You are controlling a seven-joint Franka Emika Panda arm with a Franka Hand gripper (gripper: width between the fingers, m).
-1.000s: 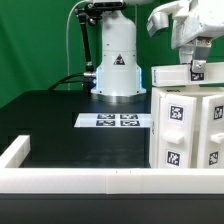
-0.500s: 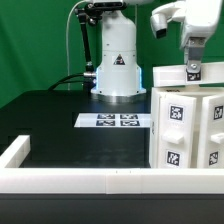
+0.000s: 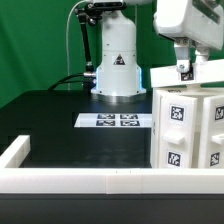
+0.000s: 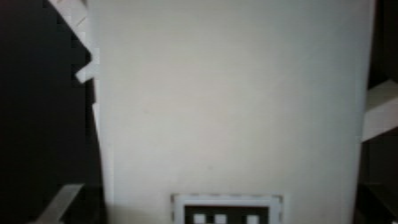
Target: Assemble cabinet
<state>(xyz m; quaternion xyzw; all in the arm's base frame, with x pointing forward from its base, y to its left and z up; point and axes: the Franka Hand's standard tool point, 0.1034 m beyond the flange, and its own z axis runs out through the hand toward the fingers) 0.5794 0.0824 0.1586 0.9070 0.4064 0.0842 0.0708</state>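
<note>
The cabinet body [image 3: 186,130], white and boxy with black-and-white tags on its faces, stands at the exterior view's right. A flat white panel [image 3: 200,76] lies on top of it. My gripper [image 3: 184,70] reaches down onto this panel near its tagged edge and is shut on it. In the wrist view the panel [image 4: 222,100] fills most of the picture, and its tag [image 4: 231,208] sits close to the jaws. A grey finger [image 4: 57,198] shows beside the panel's edge.
The marker board [image 3: 115,121] lies flat on the black table in front of the arm's white base [image 3: 117,62]. A low white rim [image 3: 70,179] frames the table at the front and the exterior view's left. Black cables trail behind the base.
My gripper has turned in place at the top of the cabinet body. The small tag at its fingers has moved with it.
</note>
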